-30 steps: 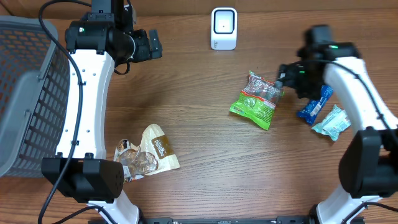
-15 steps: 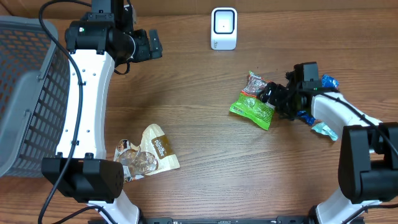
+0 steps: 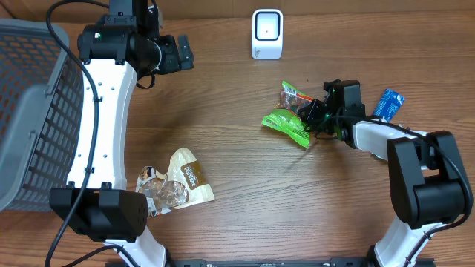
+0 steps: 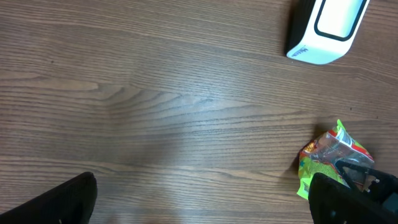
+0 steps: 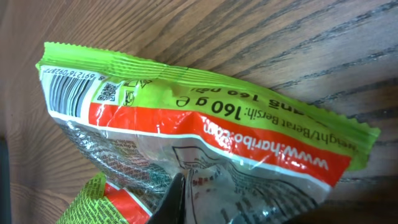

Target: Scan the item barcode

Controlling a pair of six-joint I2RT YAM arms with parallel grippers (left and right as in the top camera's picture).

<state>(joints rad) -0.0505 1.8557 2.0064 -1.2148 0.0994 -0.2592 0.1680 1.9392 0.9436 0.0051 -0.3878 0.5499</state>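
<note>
The item is a green and red candy bag point(image 3: 286, 123) lying on the wooden table right of centre. My right gripper point(image 3: 315, 115) is low over the bag's right end and shut on it. In the right wrist view the bag point(image 5: 205, 124) fills the frame, with its barcode point(image 5: 65, 96) at the upper left corner and a dark finger point(image 5: 173, 202) pressed into the clear film. The white scanner point(image 3: 267, 33) stands at the back centre. My left gripper point(image 3: 182, 53) hangs open at the back left, its jaws wide over bare wood point(image 4: 202, 205), with the bag point(image 4: 323, 158) at their right.
A grey mesh basket point(image 3: 30, 111) stands at the left edge. A tan snack bag point(image 3: 178, 185) lies at the front left. A blue packet point(image 3: 387, 104) lies just behind my right arm. The scanner point(image 4: 326, 28) shows in the left wrist view's upper right.
My right gripper dropped to the green bag, shut on it, and drew it a little left toward the table's centre. The left arm has not moved.
</note>
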